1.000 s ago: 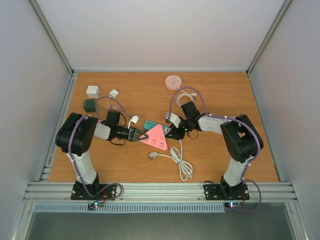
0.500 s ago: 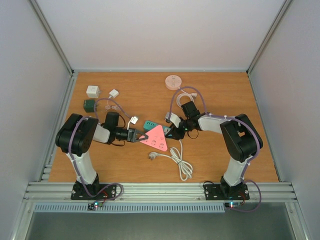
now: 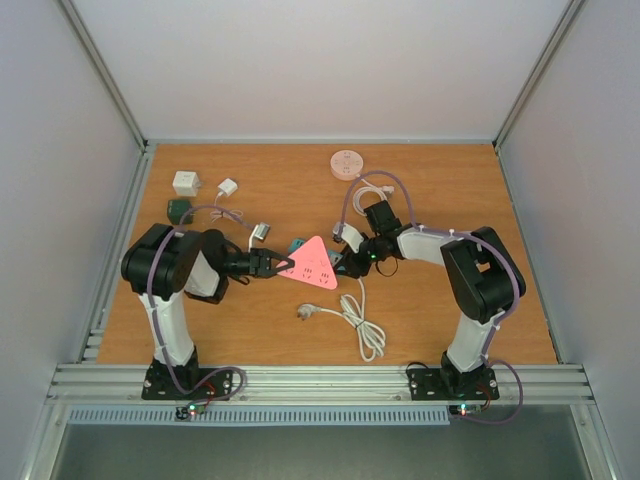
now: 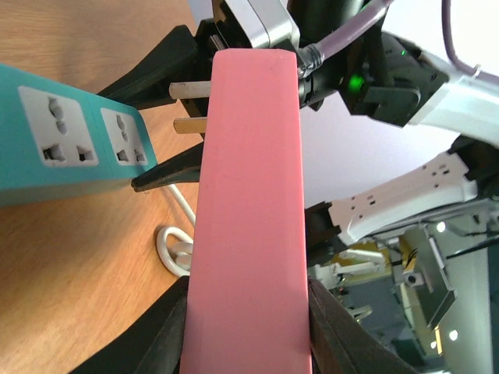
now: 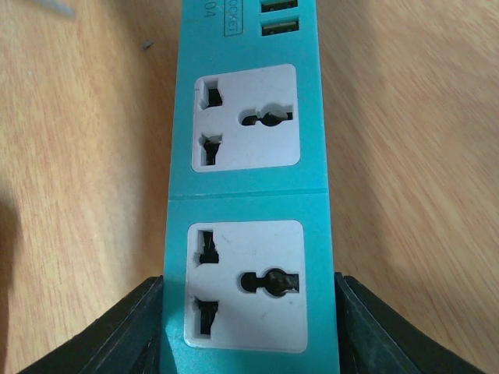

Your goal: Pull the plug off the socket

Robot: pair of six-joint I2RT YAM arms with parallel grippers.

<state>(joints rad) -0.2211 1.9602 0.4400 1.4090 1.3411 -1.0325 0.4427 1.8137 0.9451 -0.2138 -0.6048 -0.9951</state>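
The pink triangular plug (image 3: 312, 263) is held in my left gripper (image 3: 278, 264), which is shut on its near corner. In the left wrist view the plug (image 4: 249, 202) fills the space between my jaws, and its two metal prongs (image 4: 191, 90) are bare and clear of the teal socket strip (image 4: 70, 132). My right gripper (image 3: 343, 262) is shut on the end of the teal strip (image 3: 298, 244). In the right wrist view the strip (image 5: 248, 179) lies flat on the table between my fingers (image 5: 125, 331), with both its sockets empty.
A coiled white cable with its plug (image 3: 350, 318) lies in front of the grippers. A round pink device (image 3: 346, 162) sits at the back. A white cube (image 3: 186, 183), a small white adapter (image 3: 227, 187) and a green cube (image 3: 178, 208) lie at the left.
My left arm has risen and turned, tipping the pink plug up and a little back from the teal strip. The right arm has stayed put.
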